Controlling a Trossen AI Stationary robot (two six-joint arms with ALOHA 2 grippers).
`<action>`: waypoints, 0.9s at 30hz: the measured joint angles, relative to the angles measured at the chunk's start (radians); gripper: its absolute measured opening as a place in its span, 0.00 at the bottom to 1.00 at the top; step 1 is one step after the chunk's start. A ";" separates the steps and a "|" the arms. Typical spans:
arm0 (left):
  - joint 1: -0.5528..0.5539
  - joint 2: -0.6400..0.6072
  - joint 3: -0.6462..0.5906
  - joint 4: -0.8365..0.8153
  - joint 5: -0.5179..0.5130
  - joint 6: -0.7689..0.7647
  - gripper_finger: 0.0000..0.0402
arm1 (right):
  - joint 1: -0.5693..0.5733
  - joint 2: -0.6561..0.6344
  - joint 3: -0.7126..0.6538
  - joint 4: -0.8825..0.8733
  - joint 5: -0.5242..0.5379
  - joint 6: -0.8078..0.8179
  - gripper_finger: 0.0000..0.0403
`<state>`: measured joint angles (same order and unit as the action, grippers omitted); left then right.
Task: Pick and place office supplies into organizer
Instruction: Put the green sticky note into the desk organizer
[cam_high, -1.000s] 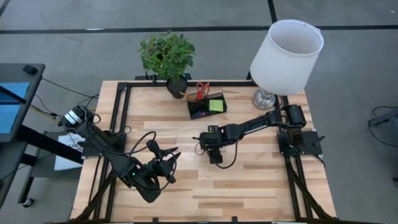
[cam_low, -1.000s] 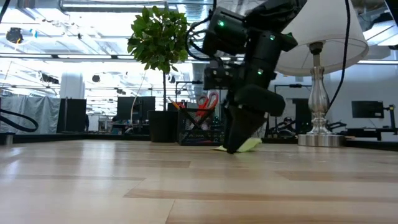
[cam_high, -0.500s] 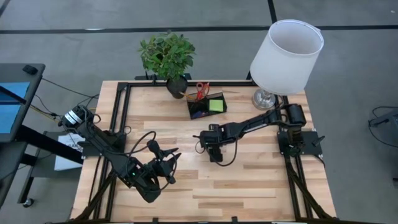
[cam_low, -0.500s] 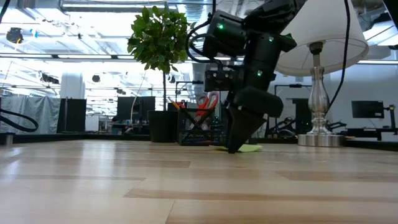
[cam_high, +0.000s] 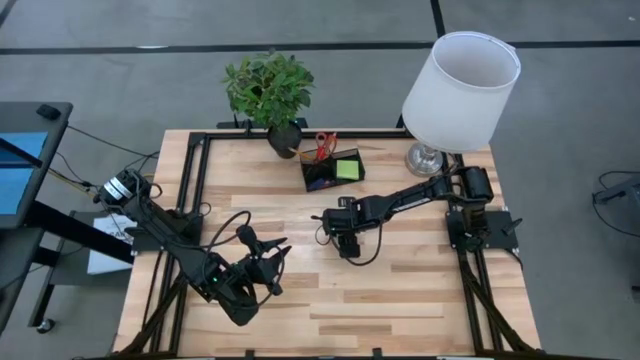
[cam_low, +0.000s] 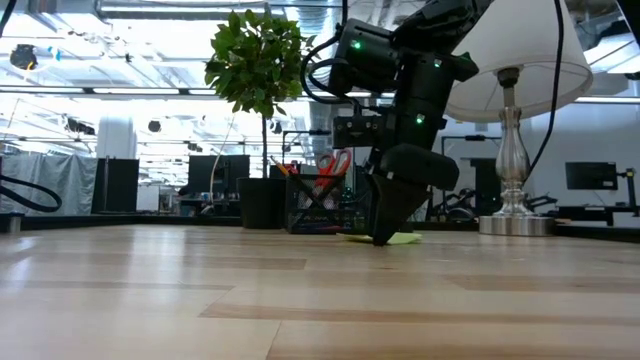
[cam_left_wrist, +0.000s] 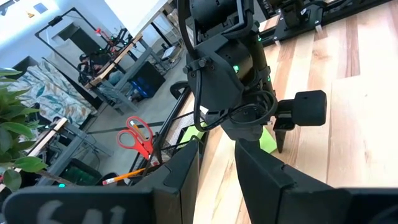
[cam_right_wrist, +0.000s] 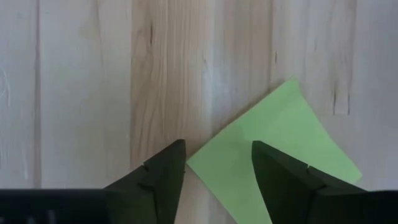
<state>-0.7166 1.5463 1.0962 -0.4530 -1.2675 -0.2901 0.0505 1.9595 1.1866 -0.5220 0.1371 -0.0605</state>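
My right gripper (cam_high: 347, 246) points down at the middle of the table, open. Its fingertips (cam_right_wrist: 217, 165) stand astride one corner of a lime-green sticky note (cam_right_wrist: 273, 143) that lies flat on the wood (cam_low: 402, 238). The dark organizer (cam_high: 333, 170) stands toward the far edge and holds red-handled scissors (cam_high: 325, 145), pencils and a second green pad (cam_high: 347, 168). My left gripper (cam_high: 265, 264) waits open above the near left part of the table, facing the organizer (cam_left_wrist: 174, 149). The pen and the tiny pieces do not show. My right gripper comes at the sticky note's corner (cam_right_wrist: 205, 158) from above, pointing down, one finger (cam_right_wrist: 163, 171) beside the note's edge and the other (cam_right_wrist: 273, 171) over the note. The note lies flat on the table. Whether the fingertips touch it, I cannot tell.
A potted plant (cam_high: 270, 92) stands at the far edge left of the organizer. A lamp with a white shade (cam_high: 462, 88) stands at the far right corner. Bare wood lies near of the right gripper (cam_high: 400, 300). Black frame rails run along the table's sides.
The right gripper has shifted a little toward the far edge. The green note, which stood tilted with one edge raised beside the fingers a second ago, now lies flat on the table.
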 joint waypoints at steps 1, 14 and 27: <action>0.000 0.000 0.000 0.000 0.000 0.000 0.24 | 0.000 0.000 0.000 0.000 0.000 0.000 0.45; 0.000 0.000 0.000 0.000 0.003 0.000 0.24 | -0.011 0.001 0.000 -0.012 0.084 0.007 0.03; 0.000 0.000 0.000 0.000 0.007 0.000 0.24 | 0.055 0.004 0.076 -0.190 0.287 0.039 0.00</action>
<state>-0.7166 1.5463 1.0962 -0.4531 -1.2602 -0.2905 0.1050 1.9640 1.2621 -0.7120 0.4246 -0.0210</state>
